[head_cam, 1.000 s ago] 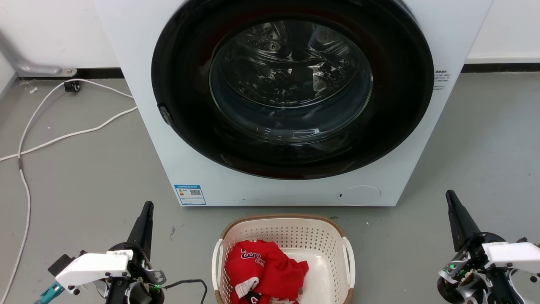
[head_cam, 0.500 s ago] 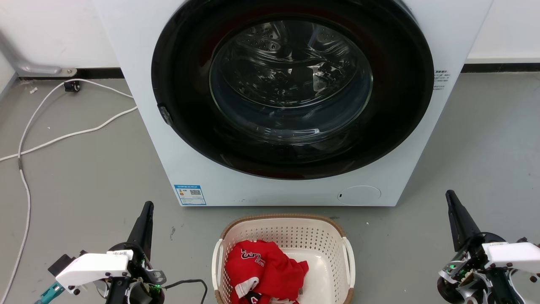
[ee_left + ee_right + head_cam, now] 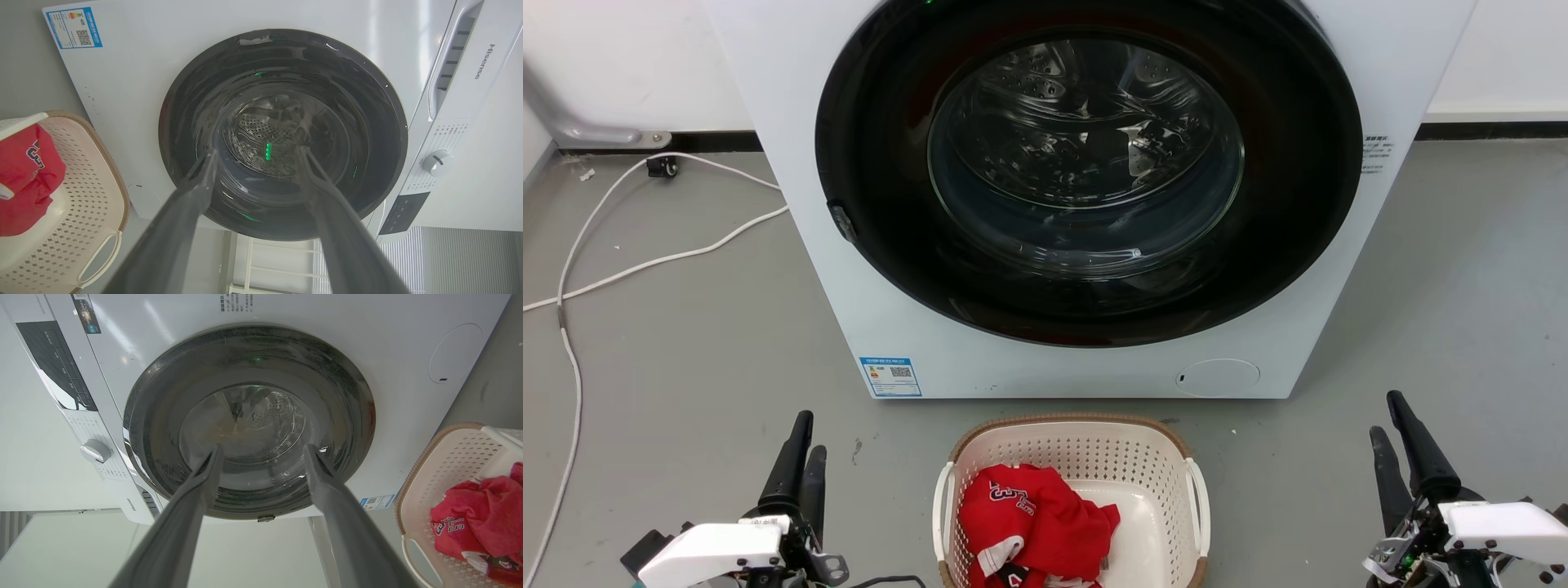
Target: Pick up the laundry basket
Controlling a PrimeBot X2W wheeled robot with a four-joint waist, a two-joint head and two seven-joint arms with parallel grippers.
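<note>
The washer (image 3: pixel 1062 204) stands across the upper frame of the head view. Below it, at bottom centre, the basket (image 3: pixel 1062 420) sits on the floor with a red shirt (image 3: pixel 1033 514) inside, so the pickup looks unstarted: reach, grasp and lift all remain. The left gripper (image 3: pixel 811 433), lower left, and the right gripper (image 3: pixel 1385 414), lower right, are well apart from the basket, fingers spread, holding nothing.

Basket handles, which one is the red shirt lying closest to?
The white handle on the robot's left; the red shirt is heaped at that side of the cream perforated basket.
</note>
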